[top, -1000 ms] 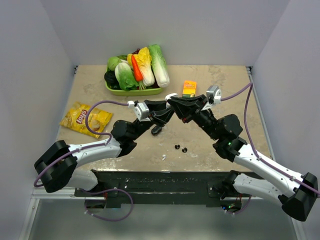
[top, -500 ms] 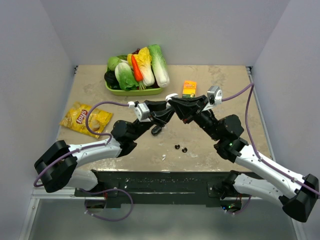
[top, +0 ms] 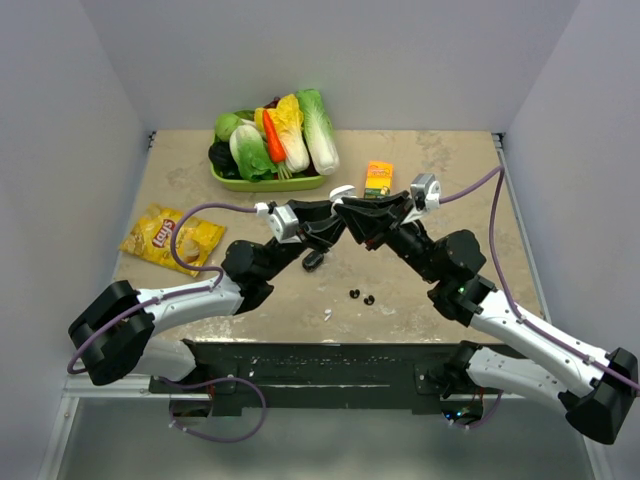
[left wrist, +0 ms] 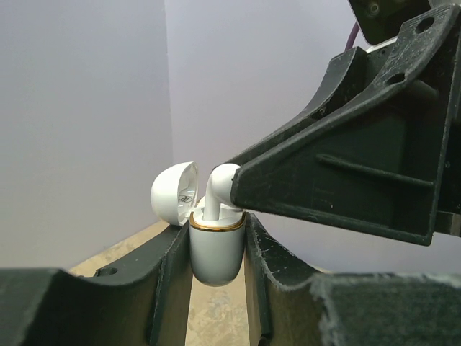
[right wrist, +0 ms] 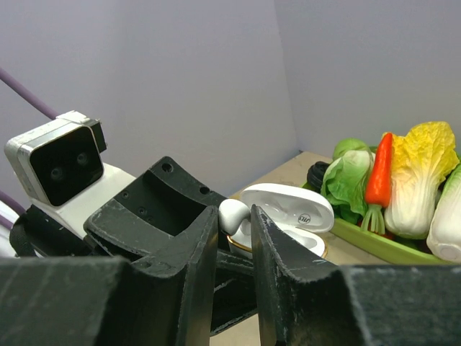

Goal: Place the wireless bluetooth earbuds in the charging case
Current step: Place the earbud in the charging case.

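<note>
Diffuse, even light is reaching the scene from above. In the top view the arms are casting only short, soft shadows on the table (top: 450, 170). That view is rendering sharp throughout, with the side walls splaying outward toward the upper corners. In the left wrist view, the left claw (left wrist: 215, 241) is showing dark, grainy and blurred along the bottom edge, while the charging case (left wrist: 215, 261) is showing in focus with soft shading on its underside. In the right wrist view, the right claw (right wrist: 234, 245) is blurring in the foreground, and the white earbud (right wrist: 232, 213) is appearing bright and slightly soft.
</note>
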Controlling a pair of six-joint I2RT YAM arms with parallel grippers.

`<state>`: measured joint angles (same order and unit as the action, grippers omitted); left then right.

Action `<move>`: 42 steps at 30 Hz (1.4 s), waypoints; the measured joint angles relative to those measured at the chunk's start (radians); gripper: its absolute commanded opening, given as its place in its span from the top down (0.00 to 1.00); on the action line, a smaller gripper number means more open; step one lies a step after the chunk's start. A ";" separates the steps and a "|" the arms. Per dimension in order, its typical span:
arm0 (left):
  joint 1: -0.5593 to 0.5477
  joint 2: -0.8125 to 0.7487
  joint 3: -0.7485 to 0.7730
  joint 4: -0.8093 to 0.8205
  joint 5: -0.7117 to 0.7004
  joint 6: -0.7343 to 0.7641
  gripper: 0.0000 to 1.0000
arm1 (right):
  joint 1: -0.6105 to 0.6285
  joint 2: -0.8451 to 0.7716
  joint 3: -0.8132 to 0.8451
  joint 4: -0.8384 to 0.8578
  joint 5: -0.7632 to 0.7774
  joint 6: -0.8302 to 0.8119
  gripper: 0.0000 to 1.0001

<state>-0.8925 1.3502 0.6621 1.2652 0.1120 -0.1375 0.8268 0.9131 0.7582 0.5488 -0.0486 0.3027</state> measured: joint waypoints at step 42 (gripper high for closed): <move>0.000 0.000 -0.004 0.005 -0.016 0.004 1.00 | 0.003 0.000 0.091 -0.127 0.115 0.056 0.51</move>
<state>-0.8925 1.3499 0.6579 1.2697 0.0956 -0.1337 0.8303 0.9131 0.8494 0.4221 0.0666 0.3584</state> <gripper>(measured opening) 0.348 0.544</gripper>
